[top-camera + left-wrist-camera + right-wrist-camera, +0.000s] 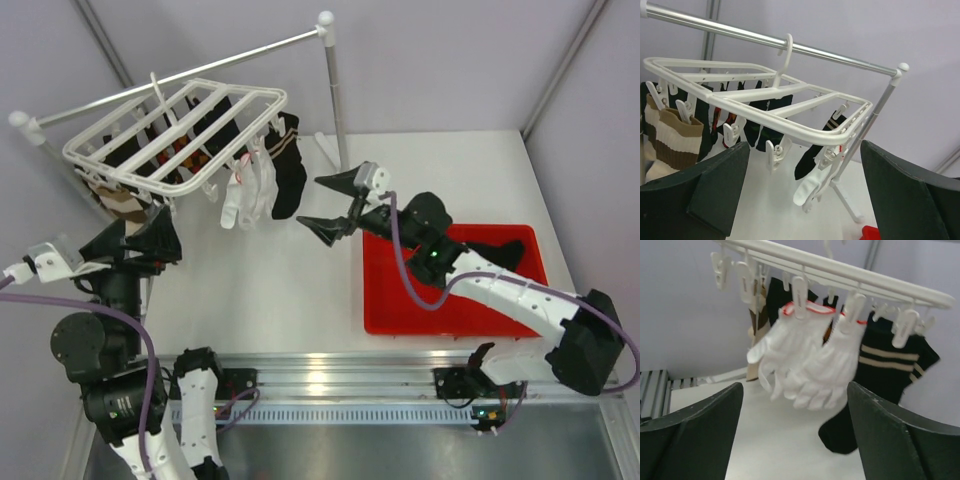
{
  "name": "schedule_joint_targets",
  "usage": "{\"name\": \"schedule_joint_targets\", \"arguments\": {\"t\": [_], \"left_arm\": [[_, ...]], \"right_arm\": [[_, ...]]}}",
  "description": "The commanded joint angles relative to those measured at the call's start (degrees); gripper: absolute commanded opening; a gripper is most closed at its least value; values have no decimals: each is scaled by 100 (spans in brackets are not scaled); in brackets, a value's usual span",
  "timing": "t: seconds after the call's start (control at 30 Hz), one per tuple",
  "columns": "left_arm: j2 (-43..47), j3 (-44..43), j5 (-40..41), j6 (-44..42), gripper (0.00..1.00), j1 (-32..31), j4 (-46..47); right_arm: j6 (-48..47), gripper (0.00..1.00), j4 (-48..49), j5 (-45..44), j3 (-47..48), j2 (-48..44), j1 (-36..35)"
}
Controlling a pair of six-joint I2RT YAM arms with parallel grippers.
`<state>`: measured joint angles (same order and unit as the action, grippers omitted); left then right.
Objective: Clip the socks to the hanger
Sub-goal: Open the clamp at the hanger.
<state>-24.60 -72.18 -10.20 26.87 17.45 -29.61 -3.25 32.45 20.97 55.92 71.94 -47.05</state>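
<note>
The white hanger point(180, 125) hangs by its hook from a grey rail at the back left. A black striped sock point(288, 170) is clipped at its right end, next to white gloves point(248, 195). More dark socks hang under the slats. My right gripper point(335, 205) is open and empty, just right of that sock; its wrist view shows the sock point(890, 365), the gloves point(805, 360) and the hanger's clips point(865, 282) between its fingers. My left gripper point(135, 240) is open and empty, below the hanger's left end, facing the hanger point(790, 125).
A red bin point(375, 290) sits at the right under the right arm, with dark fabric point(500, 250) in its far corner. The rail stand's post point(335, 100) rises behind the right gripper. A brown-beige striped sock point(675, 140) hangs at the hanger's left end.
</note>
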Motion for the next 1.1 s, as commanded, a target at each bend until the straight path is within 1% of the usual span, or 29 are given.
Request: {"name": "schedule_joint_targets", "arguments": {"t": [0.0, 0.07, 0.1, 0.17, 0.3, 0.37, 0.6, 0.97, 1.03, 1.07], "left_arm": [[69, -112, -369, 450, 97, 170, 447], [61, -121, -456, 573, 96, 275, 456], [26, -103, -509, 695, 96, 320, 490], [17, -33, -641, 845, 96, 408, 570], [-27, 81, -712, 1144, 96, 469, 868], [-45, 160, -729, 1180, 96, 469, 1061], [-98, 231, -686, 1197, 96, 461, 1361], [-159, 249, -694, 1031, 95, 461, 1633], [-159, 257, -694, 1004, 95, 461, 1633], [-150, 257, -703, 952, 95, 461, 1616]], "right_arm": [[-308, 80, 1498, -373, 410, 538, -742], [-387, 75, 1869, -541, 525, 811, -963], [-396, 70, 2227, -663, 577, 1108, -1060], [-440, 63, 2624, -752, 770, 1391, -1306], [-335, 53, 3021, -893, 1227, 2146, -1605], [-256, 51, 3144, -945, 1535, 2376, -1658], [8, 52, 3312, -1262, 2492, 3386, -1764], [114, 53, 3259, -1526, 3276, 4187, -1808], [105, 51, 3259, -1552, 3329, 4214, -1808], [96, 47, 3251, -1552, 3346, 4197, -1808]]}}
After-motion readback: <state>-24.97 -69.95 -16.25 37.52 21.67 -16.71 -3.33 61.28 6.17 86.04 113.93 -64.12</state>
